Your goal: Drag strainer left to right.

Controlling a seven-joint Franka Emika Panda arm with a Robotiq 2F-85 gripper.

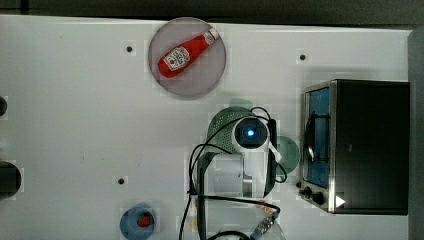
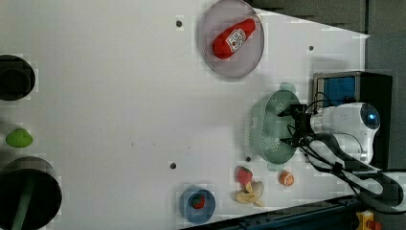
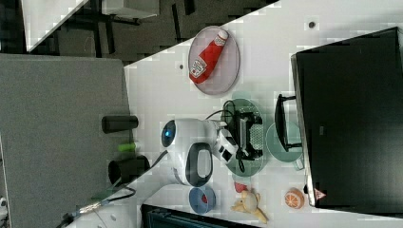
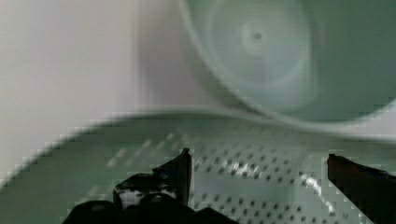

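Mint-green strainer (image 4: 261, 186) sits right under the jaws, which stand wide open w/ nothing between them, fingertips low over its holed inside. Round cup (image 4: 280, 56) just beyond its rim, empty. Farther off in the top view: plate (image 1: 210, 75) w/ ketchup bottle (image 1: 186, 53); bare white table (image 1: 75, 115) on the top view's left.

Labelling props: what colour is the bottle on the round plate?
Red plastic ketchup bottle, white cap and label; clearest in top view.
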